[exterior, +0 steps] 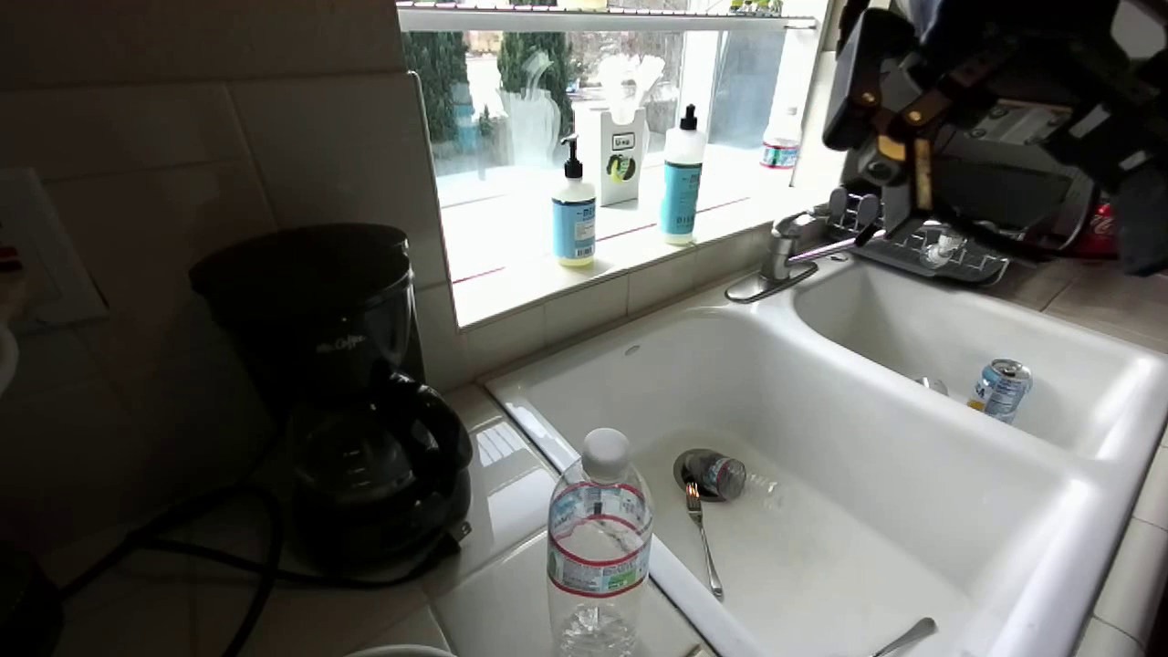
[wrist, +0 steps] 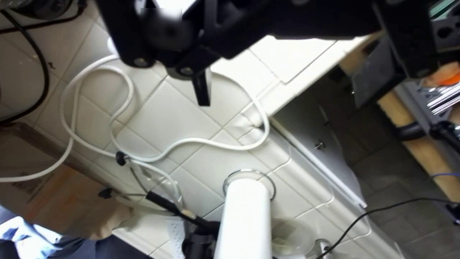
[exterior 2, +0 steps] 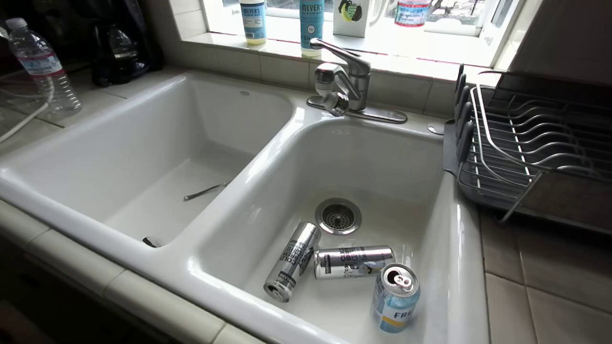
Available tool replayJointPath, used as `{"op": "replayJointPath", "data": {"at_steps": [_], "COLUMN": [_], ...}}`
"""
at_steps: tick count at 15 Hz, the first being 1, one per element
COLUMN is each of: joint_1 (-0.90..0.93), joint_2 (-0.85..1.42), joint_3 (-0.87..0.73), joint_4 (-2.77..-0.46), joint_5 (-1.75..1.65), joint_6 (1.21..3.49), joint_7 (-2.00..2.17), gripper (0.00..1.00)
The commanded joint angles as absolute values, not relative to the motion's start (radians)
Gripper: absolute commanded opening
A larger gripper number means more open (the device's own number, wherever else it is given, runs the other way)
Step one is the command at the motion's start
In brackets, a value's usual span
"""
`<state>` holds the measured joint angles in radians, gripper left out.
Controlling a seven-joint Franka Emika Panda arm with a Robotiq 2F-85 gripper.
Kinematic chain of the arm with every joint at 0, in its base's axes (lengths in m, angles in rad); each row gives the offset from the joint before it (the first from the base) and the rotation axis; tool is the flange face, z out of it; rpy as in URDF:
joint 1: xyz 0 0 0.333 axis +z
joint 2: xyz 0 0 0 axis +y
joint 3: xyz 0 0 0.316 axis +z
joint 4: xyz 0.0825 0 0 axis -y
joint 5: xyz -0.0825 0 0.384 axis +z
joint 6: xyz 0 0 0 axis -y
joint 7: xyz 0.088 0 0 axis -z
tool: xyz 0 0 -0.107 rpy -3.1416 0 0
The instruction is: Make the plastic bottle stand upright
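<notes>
The clear, ribbed plastic bottle (exterior: 598, 547) with a white cap and a pale, red-edged label stands upright on the tiled counter beside the sink. Its base is cut off there, but the bottle (exterior 2: 45, 67) shows whole at the far left of an exterior view, standing on the counter. It is out of the wrist view. My gripper (wrist: 288, 95) is open and empty, its two fingertips wide apart in the wrist view. In an exterior view the gripper (exterior: 1013, 233) hangs high at the upper right, far from the bottle.
A black coffee maker (exterior: 338, 392) stands beside the bottle. The double sink (exterior 2: 282, 143) holds cans (exterior 2: 354, 262), and a metal utensil lies by one drain. Soap bottles (exterior: 573, 219) and another clear bottle (exterior: 780, 141) are on the sill. A white cable (wrist: 215, 144) crosses the counter.
</notes>
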<state>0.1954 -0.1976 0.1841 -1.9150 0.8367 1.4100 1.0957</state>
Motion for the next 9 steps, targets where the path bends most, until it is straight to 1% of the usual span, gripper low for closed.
{"op": "replayJointPath", "data": {"at_steps": [1, 5, 7, 8, 9], "joint_1": [0.147, 0.111, 0.1, 0.094, 0.094], "joint_2": [-0.274, -0.321, -0.341, -0.359, -0.326], "joint_3": [0.185, 0.186, 0.194, 0.198, 0.193], "joint_4": [-1.891, -1.856, -1.852, -1.868, -1.854], "joint_5": [0.642, 0.416, 0.304, 0.255, 0.339], "joint_6": [1.288, 1.188, 1.179, 1.217, 1.198], "joint_7": [1.084, 1.001, 0.948, 0.921, 0.963], "gripper": [1.0, 1.0, 1.0, 1.0, 1.0]}}
